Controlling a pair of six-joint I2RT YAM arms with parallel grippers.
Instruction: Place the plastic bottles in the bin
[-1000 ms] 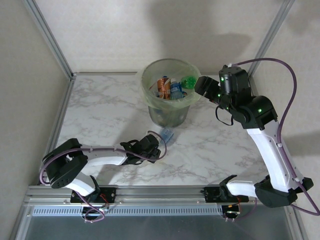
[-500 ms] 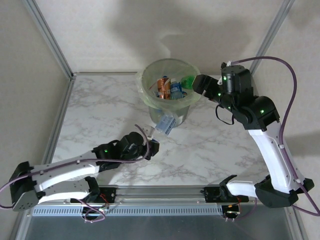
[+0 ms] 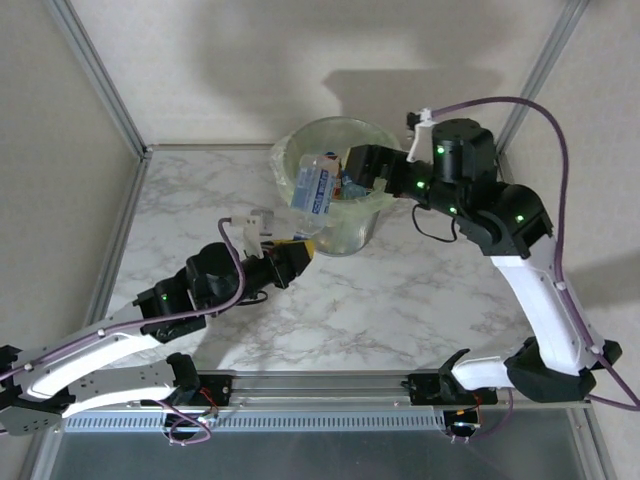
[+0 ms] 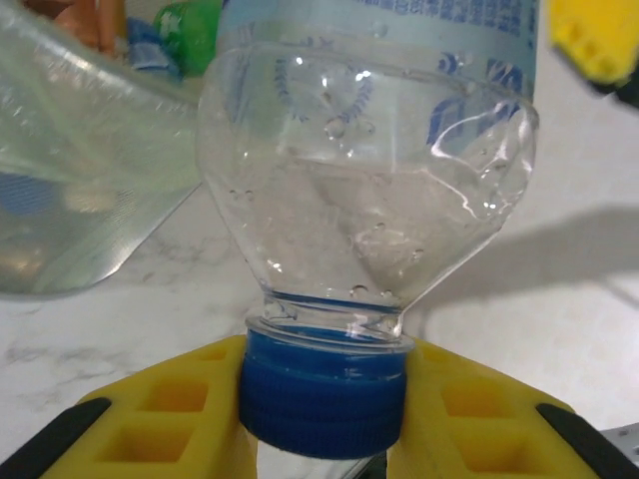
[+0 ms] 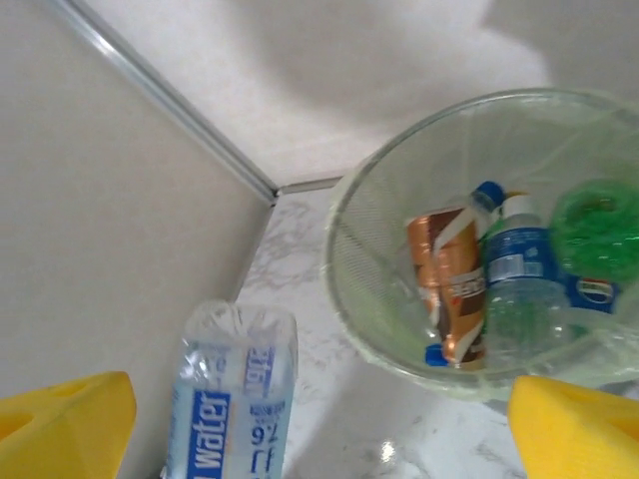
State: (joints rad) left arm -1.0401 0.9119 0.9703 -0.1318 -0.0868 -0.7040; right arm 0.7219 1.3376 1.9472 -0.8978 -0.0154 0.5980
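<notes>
Grey-veined marble bench (image 3: 200, 200), pale walls behind, bin (image 3: 283, 165) at the far middle.

Change over the last second: the clear bottle (image 3: 312, 185) had lain on the bench at the foot of the bin, with the left arm folded low. It was now lifted clear of the bench and up at rim height, the left arm stretched out toward the bin. The right arm had swung in from the bin's right side to hang over the opening, and its fingers had widened.

Bottle orientation: cap down, base up. Long axis near upright, leaning slightly up and away from the left arm toward the bin.

Position against the fingers: left fingers (image 4: 170, 419) clenched on the blue cap (image 4: 324, 394), one yellow pad on each side of it, the body rising free above them. The bottle stood just beside the bin's left rim. Right fingers (image 5: 574, 424) released and spread wide above the bin, apart from the bottle.

In the bin: orange can (image 5: 454, 289), blue-labelled bottle (image 5: 514, 289), green bottle (image 5: 599, 225).
</notes>
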